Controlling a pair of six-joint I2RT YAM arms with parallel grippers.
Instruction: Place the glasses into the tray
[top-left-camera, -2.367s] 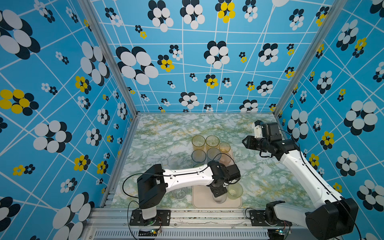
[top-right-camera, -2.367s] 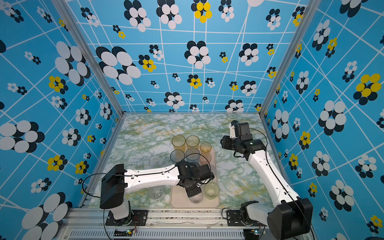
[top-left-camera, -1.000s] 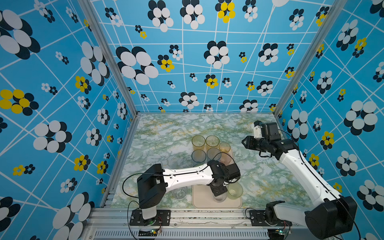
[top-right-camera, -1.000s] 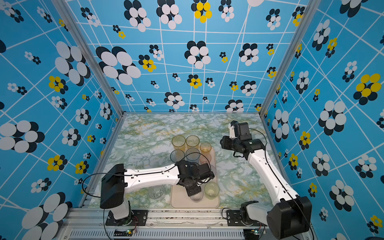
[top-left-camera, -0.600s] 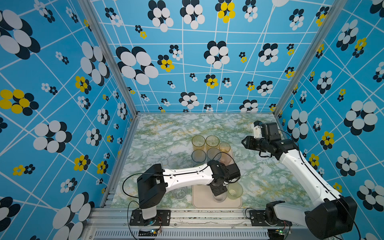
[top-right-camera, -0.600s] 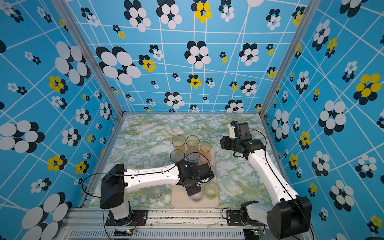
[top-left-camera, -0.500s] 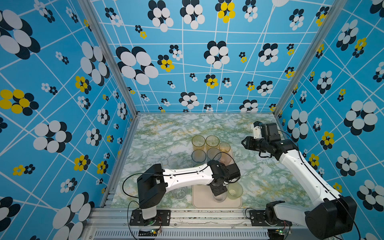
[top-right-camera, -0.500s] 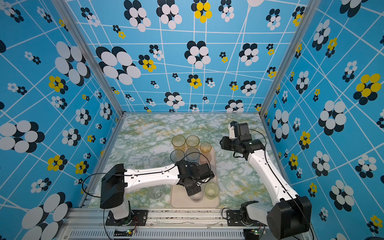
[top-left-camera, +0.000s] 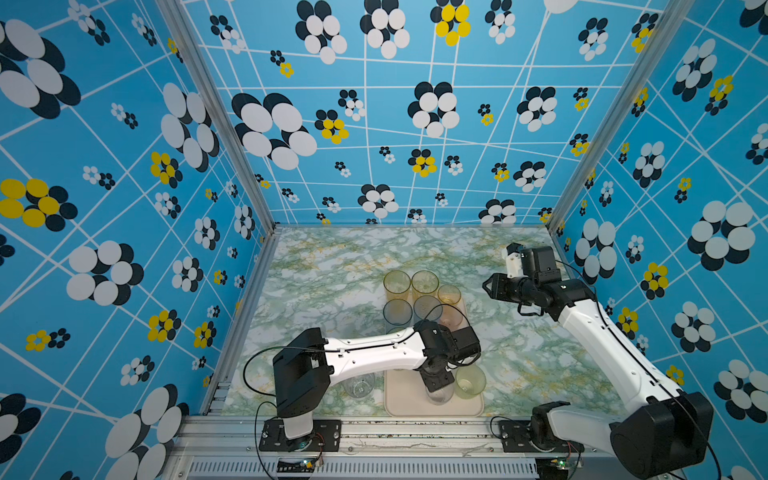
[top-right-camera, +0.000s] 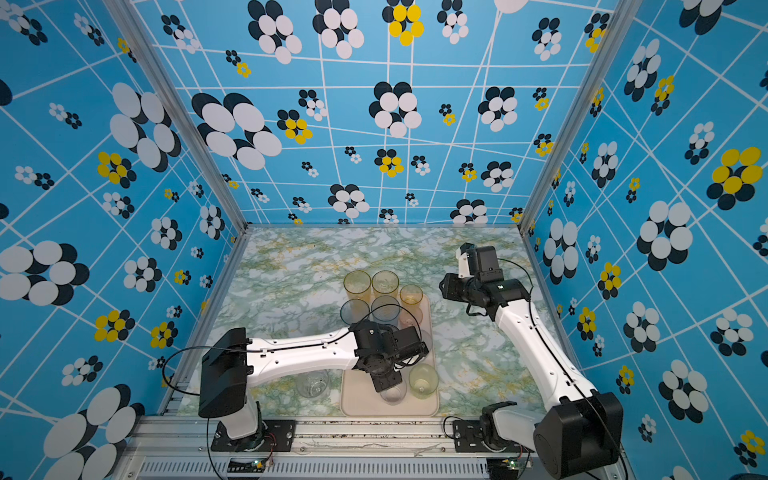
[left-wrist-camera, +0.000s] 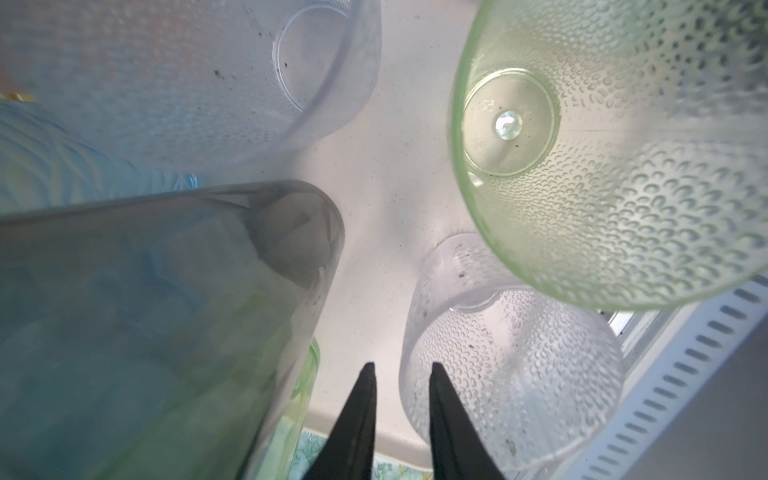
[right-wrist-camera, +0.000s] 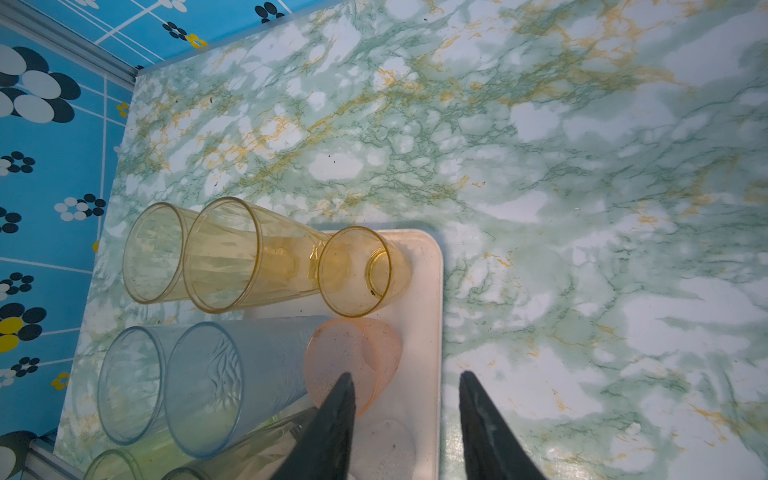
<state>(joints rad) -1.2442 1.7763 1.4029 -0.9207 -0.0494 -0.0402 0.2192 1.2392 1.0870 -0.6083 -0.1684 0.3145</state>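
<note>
The cream-pink tray (top-left-camera: 401, 399) (top-right-camera: 357, 399) lies at the table's front middle. My left gripper (top-left-camera: 436, 380) (top-right-camera: 388, 380) (left-wrist-camera: 401, 368) points down over its near end, open a little. One finger is inside and one outside the wall of a clear dimpled glass (top-left-camera: 439, 392) (left-wrist-camera: 511, 374) that stands on the tray. A short green glass (top-left-camera: 469, 382) (left-wrist-camera: 623, 166) stands beside it. Amber glasses (top-left-camera: 424, 282) (right-wrist-camera: 232, 253), blue glasses (top-left-camera: 428, 309) (right-wrist-camera: 208, 382) and a pink one (right-wrist-camera: 353, 357) crowd the far end. My right gripper (top-left-camera: 486, 286) (right-wrist-camera: 405, 376) hangs open and empty above the tray's far right corner.
A clear glass (top-left-camera: 359, 384) (top-right-camera: 312, 384) stands on the marble table left of the tray, partly under my left forearm. A tall smoky grey glass (left-wrist-camera: 166, 291) and a frosted one (left-wrist-camera: 187, 83) stand close to my left fingers. Patterned blue walls enclose three sides.
My left jaws have parted slightly around the clear glass's wall. Neither arm has visibly shifted, and the glasses stand where they were.
</note>
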